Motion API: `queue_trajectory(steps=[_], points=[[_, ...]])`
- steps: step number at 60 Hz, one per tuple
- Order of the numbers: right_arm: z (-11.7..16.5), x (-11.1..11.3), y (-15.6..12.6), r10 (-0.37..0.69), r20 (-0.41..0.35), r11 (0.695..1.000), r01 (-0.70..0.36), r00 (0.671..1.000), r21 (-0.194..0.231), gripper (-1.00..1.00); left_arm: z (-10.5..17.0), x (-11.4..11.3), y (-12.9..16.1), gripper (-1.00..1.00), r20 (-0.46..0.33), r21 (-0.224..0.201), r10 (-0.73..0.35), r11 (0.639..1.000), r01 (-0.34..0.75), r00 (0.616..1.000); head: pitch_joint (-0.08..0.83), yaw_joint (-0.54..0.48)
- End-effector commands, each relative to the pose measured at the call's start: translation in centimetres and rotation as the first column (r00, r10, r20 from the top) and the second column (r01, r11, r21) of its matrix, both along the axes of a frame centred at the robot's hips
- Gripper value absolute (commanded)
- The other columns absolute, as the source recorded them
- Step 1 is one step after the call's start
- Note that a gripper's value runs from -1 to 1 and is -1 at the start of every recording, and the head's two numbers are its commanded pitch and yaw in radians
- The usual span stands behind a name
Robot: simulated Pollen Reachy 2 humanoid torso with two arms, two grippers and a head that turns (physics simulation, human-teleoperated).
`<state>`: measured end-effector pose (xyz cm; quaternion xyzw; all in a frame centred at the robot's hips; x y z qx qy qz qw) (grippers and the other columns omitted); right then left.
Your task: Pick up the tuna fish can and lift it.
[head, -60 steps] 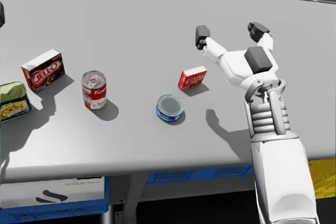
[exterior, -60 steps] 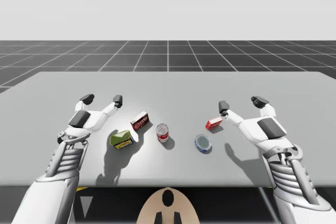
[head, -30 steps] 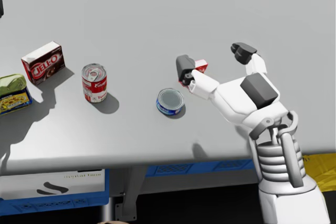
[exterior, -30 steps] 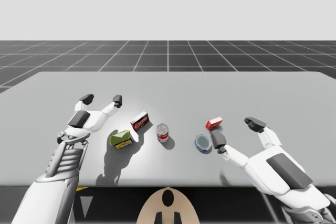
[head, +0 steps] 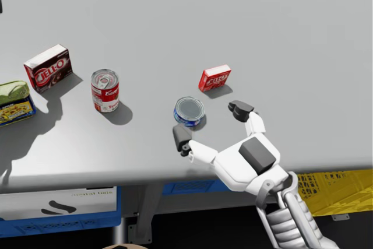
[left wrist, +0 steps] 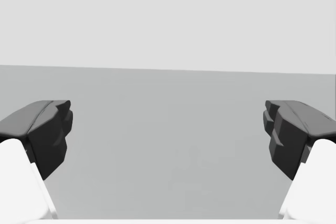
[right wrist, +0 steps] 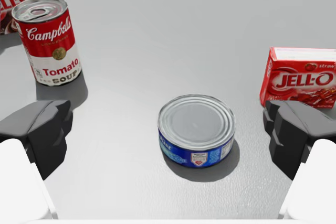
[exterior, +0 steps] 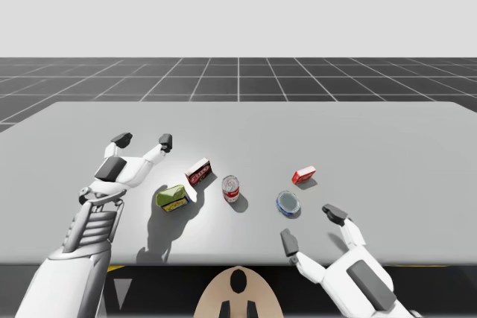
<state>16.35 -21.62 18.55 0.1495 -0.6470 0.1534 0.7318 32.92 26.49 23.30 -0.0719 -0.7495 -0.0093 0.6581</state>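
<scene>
Pre-grasp alignment: right gripper (head: 211, 122) at the near edge of the grey table (exterior: 387, 132), jaws spread wide to straddle the squat blue-labelled metal tuna can (right wrist: 196, 129) upright just ahead, untouched; left gripper (exterior: 144, 140) idle, likewise released, well apart.

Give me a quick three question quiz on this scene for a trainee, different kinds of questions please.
1. True or false: my right gripper is shut on the flat blue can.
2. How many round cans stand on the table?
3. In the high view, what stands between the dark red box and the flat blue can? A) red and white can B) green tin C) small red box
Key: 1 false, its fingers are open; 2 two; 3 A.
</scene>
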Motion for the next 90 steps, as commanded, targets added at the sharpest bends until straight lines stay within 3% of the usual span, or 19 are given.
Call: queue_trajectory(steps=[1, 30, 52, 55, 58, 59, 60, 62, 72, 90], points=[[-2.6, 1.0, 1.3, -0.003, -0.022, 1.0, 0.003, 1.0, 0.006, -1.0, 0.0, -0.1, 0.0, -1.0, 0.002, -0.001, 0.001, 1.0, -0.001, 1.0, 0.776, -0.24], [-5.4, 6.9, 2.8, -0.025, -0.086, 0.996, 0.017, 0.996, -0.09, -1.0, 0.3, -0.2, 0.1, -1.0, 0.018, 0.006, 0.004, 1.0, -0.005, 1.0, 0.779, -0.23], [-6.3, 8.2, 2.5, -0.047, -0.124, 0.992, 0.032, 0.991, -0.119, -1.0, 0.4, -0.2, 0.0, -1.0, 0.024, 0.013, 0.001, 1.0, -0.002, 1.0, 0.778, -0.23], [-6.4, 8.1, 2.3, -0.02, -0.162, 0.991, -0.002, 0.987, -0.135, -0.99, 0.3, -0.2, -0.1, -1.0, 0.024, 0.014, 0.002, 1.0, -0.002, 1.0, 0.777, -0.23], [-6.5, 8.1, 2.1, -0.029, -0.178, 0.993, 0.008, 0.984, -0.119, -0.28, 0.3, -0.2, -0.1, -1.0, 0.024, 0.014, 0.002, 1.0, -0.002, 1.0, 0.778, -0.23], [-6.5, 8.0, 2.1, -0.026, -0.189, 0.994, 0.005, 0.982, -0.113, 0.45, 0.3, -0.2, -0.1, -1.0, 0.024, 0.014, 0.002, 1.0, -0.002, 1.0, 0.778, -0.23], [-6.5, 8.0, 2.1, -0.022, -0.189, 0.994, 0.0, 0.982, -0.112, 0.82, 0.3, -0.2, -0.1, -1.0, 0.024, 0.014, 0.002, 1.0, -0.002, 1.0, 0.778, -0.23], [-6.6, 8.0, 2.0, -0.016, -0.192, 0.994, -0.005, 0.981, -0.111, 1.0, 0.4, -0.3, -0.1, -1.0, 0.025, 0.015, 0.003, 1.0, -0.003, 1.0, 0.776, -0.23], [-6.7, 7.9, 1.9, -0.021, -0.197, 0.994, -0.001, 0.98, -0.112, 1.0, 0.4, -0.3, -0.2, -1.0, 0.027, 0.017, 0.004, 1.0, -0.005, 1.0, 0.74, -0.23], [-7.0, 7.7, 1.8, -0.029, -0.204, 0.994, 0.006, 0.979, -0.112, 1.0, 0.3, -0.5, -0.3, -1.0, 0.025, 0.022, 0.008, 1.0, -0.008, 1.0, 0.493, -0.22]])
